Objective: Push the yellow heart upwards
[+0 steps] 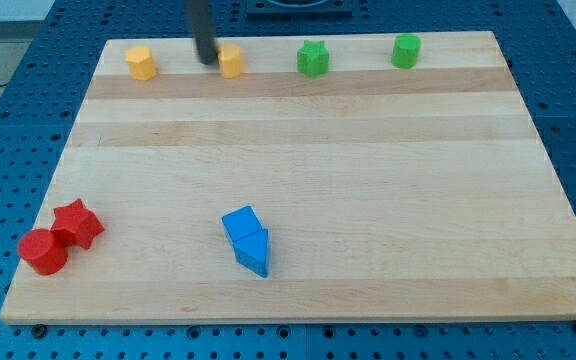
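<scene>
A yellow block (231,61), which looks like the heart, lies near the board's top edge, left of centre. My tip (209,60) stands at that block's left side, touching or nearly touching it. The dark rod rises from there out of the view's top. A second yellow block (141,62), roughly hexagonal, lies further left along the same top edge.
A green star (313,59) and a green block (405,50) lie along the top edge to the right. A red star (77,223) and a red round block (43,251) sit at the bottom left. Two blue blocks (247,240) touch at the bottom centre. The wooden board (318,160) rests on a blue surface.
</scene>
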### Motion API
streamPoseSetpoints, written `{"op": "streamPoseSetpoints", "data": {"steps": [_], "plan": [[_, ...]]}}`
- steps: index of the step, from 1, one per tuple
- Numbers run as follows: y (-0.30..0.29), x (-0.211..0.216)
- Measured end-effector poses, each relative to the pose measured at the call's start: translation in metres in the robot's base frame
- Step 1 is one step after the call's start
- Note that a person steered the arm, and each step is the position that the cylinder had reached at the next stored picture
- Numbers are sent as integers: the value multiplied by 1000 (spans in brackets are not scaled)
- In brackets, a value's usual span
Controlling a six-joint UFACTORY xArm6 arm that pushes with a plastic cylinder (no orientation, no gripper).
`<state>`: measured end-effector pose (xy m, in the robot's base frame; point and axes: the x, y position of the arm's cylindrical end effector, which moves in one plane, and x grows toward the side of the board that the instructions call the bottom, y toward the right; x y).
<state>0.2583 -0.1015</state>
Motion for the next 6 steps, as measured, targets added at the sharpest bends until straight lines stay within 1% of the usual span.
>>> {"op": "streamPoseSetpoints", "data": {"steps": [1,2,3,4,5,6], "plan": [[-64,20],[-79,41],[0,68],[71,67],[96,33],[87,-2]]}}
